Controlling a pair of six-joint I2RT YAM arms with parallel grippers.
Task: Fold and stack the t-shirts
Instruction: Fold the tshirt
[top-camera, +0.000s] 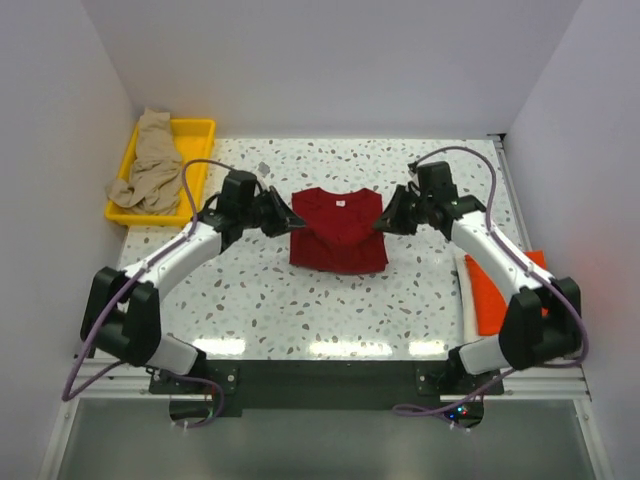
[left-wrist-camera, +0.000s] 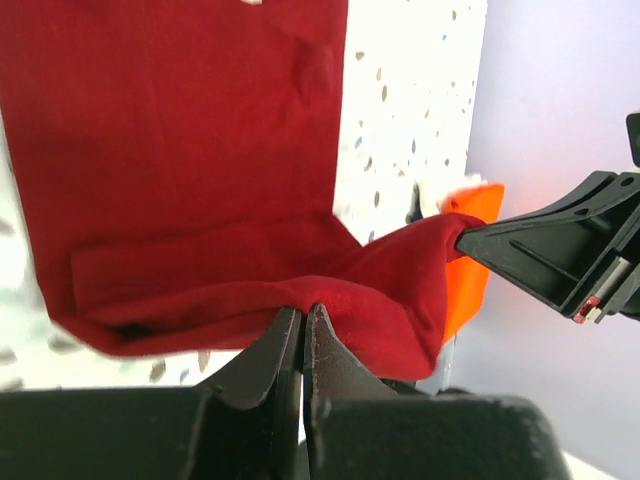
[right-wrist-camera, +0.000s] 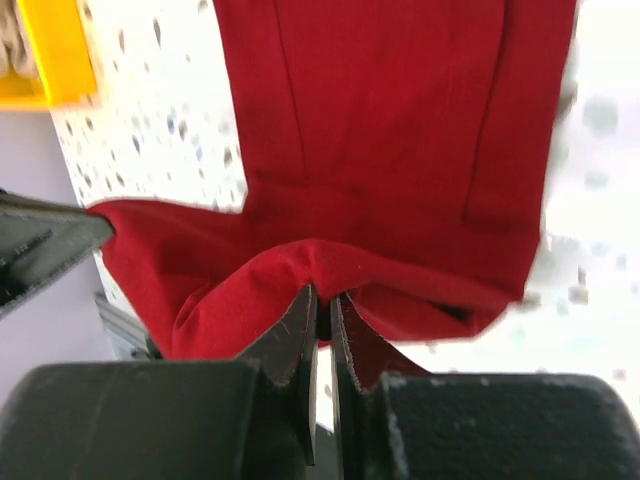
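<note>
Dark red t-shirt (top-camera: 338, 232) sits mid-frame on the speckled worktop (top-camera: 300, 310), partly held up in the air between the two pincers. Left pincer (left-wrist-camera: 303, 318) is squeezed nearly closed on a bunch of red cloth at the shirt's left edge. Right pincer (right-wrist-camera: 322, 300) is doing the same on the right edge, fingers almost touching with fabric pinched between them. Tan-beige t-shirt (top-camera: 150, 175) is heaped in the yellow tray (top-camera: 200, 125) at upper left, spilling over the rim. Bright orange t-shirt (top-camera: 492, 295) lies at the worktop's right edge, white cloth (top-camera: 466, 285) just beside it.
</note>
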